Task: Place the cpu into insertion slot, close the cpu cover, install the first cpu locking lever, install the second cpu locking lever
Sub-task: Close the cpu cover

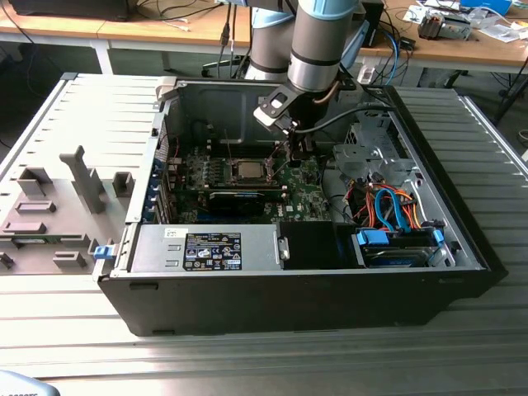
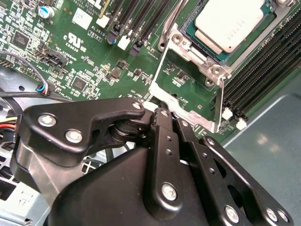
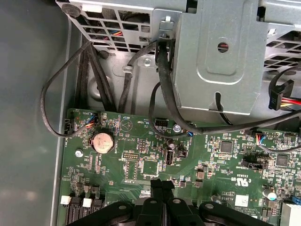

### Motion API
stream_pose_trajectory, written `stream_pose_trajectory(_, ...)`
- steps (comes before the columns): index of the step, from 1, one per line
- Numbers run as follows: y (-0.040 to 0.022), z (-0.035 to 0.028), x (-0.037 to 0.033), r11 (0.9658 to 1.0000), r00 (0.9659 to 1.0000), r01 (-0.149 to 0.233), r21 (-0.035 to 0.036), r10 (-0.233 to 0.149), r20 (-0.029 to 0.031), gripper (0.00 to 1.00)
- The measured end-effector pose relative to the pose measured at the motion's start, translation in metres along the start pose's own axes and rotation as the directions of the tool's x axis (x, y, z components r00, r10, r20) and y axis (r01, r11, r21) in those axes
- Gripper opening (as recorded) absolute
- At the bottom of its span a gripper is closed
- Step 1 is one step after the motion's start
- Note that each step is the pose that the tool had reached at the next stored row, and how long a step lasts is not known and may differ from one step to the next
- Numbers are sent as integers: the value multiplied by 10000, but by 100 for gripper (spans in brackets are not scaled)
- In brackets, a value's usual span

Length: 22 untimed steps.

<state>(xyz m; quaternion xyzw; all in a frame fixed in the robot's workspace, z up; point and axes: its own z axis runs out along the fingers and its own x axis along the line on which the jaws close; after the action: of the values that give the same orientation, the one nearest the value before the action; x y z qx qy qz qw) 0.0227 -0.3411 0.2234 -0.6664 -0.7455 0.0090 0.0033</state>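
Closest, the gripper (image 2: pixel 162 113) has its fingers pressed together, tips at the edge of the open cover (image 2: pixel 200 117). Beyond, the cpu (image 2: pixel 230 21) already lies in the slot (image 2: pixel 212 70). The thin edge gives little hold, I think: tips may slip off, and the cover could drop back or scratch the board (image 2: pixel 94 56).

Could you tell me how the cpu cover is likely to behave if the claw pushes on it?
The cpu cover is a thin metal frame with a big window, so it is probably light and slightly springy. It looks hinged beside the seated cpu, so a push should swing it rather than slide it.
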Motion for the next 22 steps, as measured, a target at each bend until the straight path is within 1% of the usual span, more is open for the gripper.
stream_pose_trajectory(7, -9, 6, 1, 10000, 10000, 0, 0, 0, -2, 11)
stream_pose_trajectory(10, -23, 5, 2, 10000, 10000, -1, 1, 1, 2, 11)
stream_pose_trajectory(20, -108, -10, -3, 10000, 10000, -2, 18, 2, 38, 11)
stream_pose_trajectory(22, -111, -17, 0, 10000, 10000, 0, 19, 0, 44, 11)
